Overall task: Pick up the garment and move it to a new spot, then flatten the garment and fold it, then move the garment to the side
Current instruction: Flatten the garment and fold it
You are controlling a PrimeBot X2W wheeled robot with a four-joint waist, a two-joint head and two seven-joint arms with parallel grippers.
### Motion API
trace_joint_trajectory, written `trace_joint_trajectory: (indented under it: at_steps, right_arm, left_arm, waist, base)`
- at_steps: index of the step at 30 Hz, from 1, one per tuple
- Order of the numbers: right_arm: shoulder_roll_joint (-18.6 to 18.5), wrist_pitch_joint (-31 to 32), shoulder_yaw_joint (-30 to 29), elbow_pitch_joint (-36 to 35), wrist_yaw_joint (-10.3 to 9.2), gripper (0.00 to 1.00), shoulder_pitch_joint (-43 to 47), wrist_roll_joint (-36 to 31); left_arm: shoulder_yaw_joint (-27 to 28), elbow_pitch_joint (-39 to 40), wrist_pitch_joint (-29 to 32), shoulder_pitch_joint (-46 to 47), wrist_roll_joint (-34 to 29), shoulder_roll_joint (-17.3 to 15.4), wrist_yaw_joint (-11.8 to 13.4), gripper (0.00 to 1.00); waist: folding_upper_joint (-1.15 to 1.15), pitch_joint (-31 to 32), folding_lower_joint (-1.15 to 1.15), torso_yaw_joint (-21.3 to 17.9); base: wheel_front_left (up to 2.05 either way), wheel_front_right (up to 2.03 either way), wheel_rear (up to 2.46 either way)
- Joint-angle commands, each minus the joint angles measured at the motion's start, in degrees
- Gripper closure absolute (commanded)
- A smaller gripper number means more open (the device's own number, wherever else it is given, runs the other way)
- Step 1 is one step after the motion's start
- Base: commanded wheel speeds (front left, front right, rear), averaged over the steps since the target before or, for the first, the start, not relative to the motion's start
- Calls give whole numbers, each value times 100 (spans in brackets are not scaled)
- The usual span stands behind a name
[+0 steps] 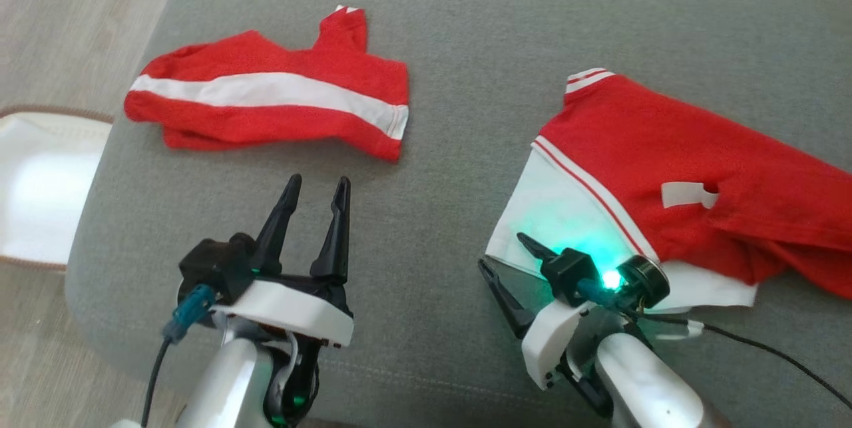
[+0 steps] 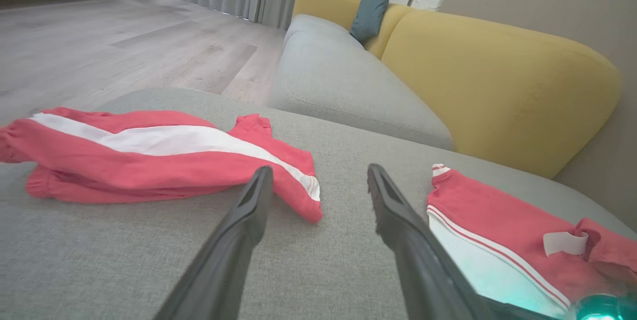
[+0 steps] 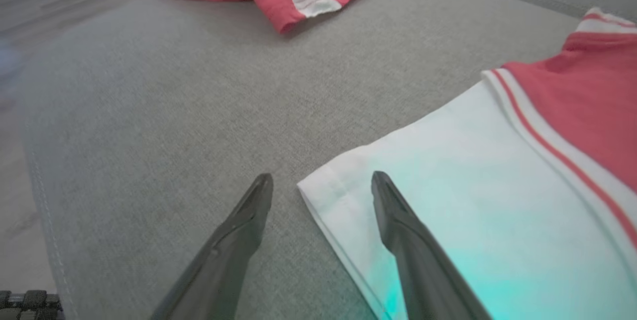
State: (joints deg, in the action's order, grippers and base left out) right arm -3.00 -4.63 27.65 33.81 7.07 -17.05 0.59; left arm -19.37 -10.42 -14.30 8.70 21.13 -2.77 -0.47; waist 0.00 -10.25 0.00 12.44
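Nearest, the left end effector (image 1: pixel 318 183) hangs spread above the grey sofa cushion (image 1: pixel 452 48). The right end effector (image 1: pixel 506 253), also spread, straddles the white hem corner of the red-and-white shirt (image 1: pixel 665 142) lying near right. Farther left lies a folded red garment (image 1: pixel 266 92).

Two garments lie well apart on the sofa seat (image 1: pixel 452 28). The folded garment (image 1: pixel 266 98) is toward the seat's left, far side, and the spread-out garment (image 1: pixel 665 168) is at the right. The left end effector (image 1: pixel 318 180) is over bare seat just before the folded garment. The right end effector (image 1: pixel 500 249) is at the spread-out garment's near left corner, one finger over cloth and the other over bare seat. The backrest (image 2: pixel 497 76) stands behind the seat. The floor (image 1: pixel 60 15) lies to the seat's left.
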Motion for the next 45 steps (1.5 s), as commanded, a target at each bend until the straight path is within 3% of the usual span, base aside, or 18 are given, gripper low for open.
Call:
trace_joint_trajectory:
  at_steps: [1, 11, 12, 24, 35, 39, 45]
  right_arm:
    - [13, 42, 156, 27, 42, 0, -224, 43]
    - [13, 234, 81, 781, 42, 3, -337, 198]
    - [13, 241, 87, 808, 42, 100, -349, 223]
    - [13, -200, -5, 476, 42, 100, -672, 372]
    - [-15, -168, 592, -1049, 42, 100, -1125, 916]
    - [-357, 137, 421, -1584, 42, 100, -1642, 1012]
    - [-1552, 689, 64, -1669, 42, 100, -2815, 1138]
  left_arm:
    - [206, 220, -70, 233, 19, -10, 15, 0]
    - [301, 239, -70, 268, 28, -10, 40, 0]
    - [305, 243, -70, 268, 26, -10, 40, 0]
    - [337, 202, -70, 180, -35, -10, 18, 0]
    - [322, 203, -70, 7, -11, -10, 69, 0]
    - [335, 274, -70, -4, -10, -10, 78, 0]
    - [241, 330, -70, 178, 41, -10, 32, 0]
  waist:
    - [0, -90, 0, 104]
    - [0, -136, 0, 191]
    - [0, -136, 0, 185]
    - [0, 169, 0, -10]
    - [0, 488, 0, -142]
    - [0, 395, 0, -171]
    - [0, -27, 0, -83]
  base:
    - [0, 0, 0]
    - [0, 0, 0]
    - [0, 0, 0]
    - [0, 0, 0]
    - [0, 0, 0]
    - [0, 0, 0]
    - [0, 0, 0]
